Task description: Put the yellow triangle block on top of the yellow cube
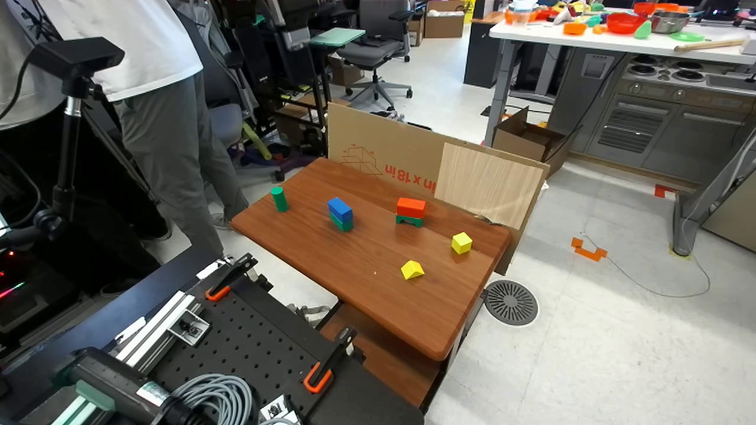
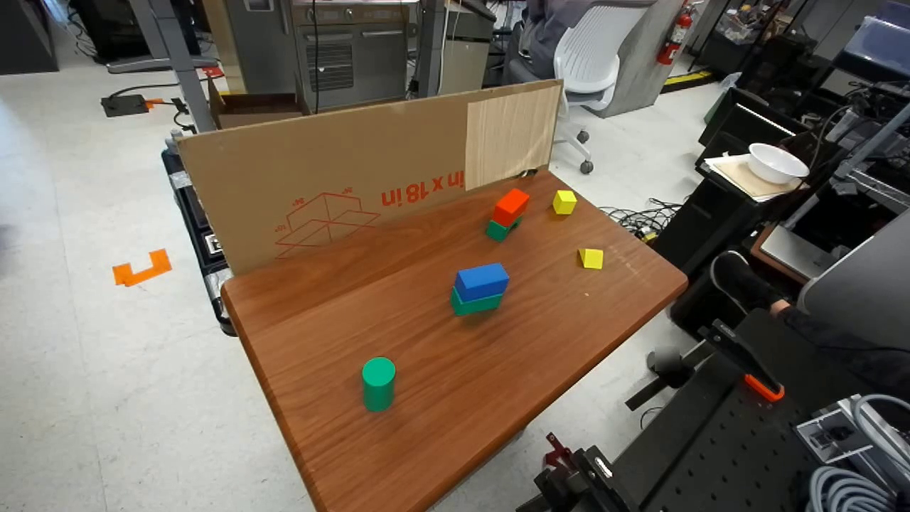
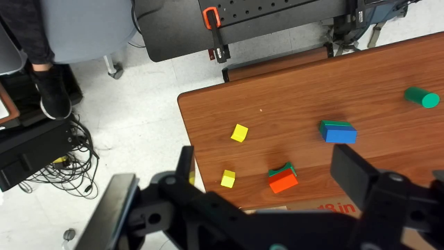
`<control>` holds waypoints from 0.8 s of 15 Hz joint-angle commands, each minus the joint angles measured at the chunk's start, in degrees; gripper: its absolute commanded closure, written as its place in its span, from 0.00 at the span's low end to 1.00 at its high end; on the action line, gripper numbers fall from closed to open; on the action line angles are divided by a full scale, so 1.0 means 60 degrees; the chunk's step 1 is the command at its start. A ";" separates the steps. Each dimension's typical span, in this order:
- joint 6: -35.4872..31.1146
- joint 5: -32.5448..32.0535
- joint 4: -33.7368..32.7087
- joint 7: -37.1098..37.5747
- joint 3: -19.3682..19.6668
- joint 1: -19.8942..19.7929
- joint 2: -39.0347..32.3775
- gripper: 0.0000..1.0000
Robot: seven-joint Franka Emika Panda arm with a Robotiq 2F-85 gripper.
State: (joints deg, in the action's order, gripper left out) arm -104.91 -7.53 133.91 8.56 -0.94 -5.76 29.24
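Note:
The yellow triangle block (image 1: 412,270) lies on the brown table, toward the side with the black perforated board. It also shows in an exterior view (image 2: 591,258) and in the wrist view (image 3: 239,133). The yellow cube (image 1: 461,243) stands apart from it, nearer the cardboard. It also shows in an exterior view (image 2: 564,202) and in the wrist view (image 3: 228,178). My gripper (image 3: 265,156) shows in an exterior view and in the wrist view. It is wide open and empty, well above the table, with both yellow blocks below toward its left finger.
An orange block (image 1: 411,207) sits on a green arch (image 2: 503,229). A blue block (image 2: 482,281) sits on a green block (image 2: 476,304). A green cylinder (image 2: 379,384) stands upright farther off. A cardboard panel (image 2: 341,178) stands along one table edge.

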 commanded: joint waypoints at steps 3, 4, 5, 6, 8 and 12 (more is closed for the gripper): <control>0.0032 -0.0033 -0.0025 0.0027 0.0069 0.0083 -0.0007 0.00; 0.0032 -0.0033 -0.0025 0.0027 0.0069 0.0083 -0.0007 0.00; 0.0032 -0.0033 -0.0025 0.0027 0.0069 0.0083 -0.0008 0.00; -0.0156 -0.0243 0.0070 0.0237 -0.0033 0.0012 -0.0050 0.00; -0.0574 -0.0226 0.0249 0.0642 -0.0020 -0.0090 -0.0292 0.00; -0.1166 -0.0348 0.1186 0.0889 0.0087 -0.0151 -0.0930 0.00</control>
State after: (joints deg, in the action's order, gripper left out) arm -108.34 -7.87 137.64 12.58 -0.83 -5.78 26.86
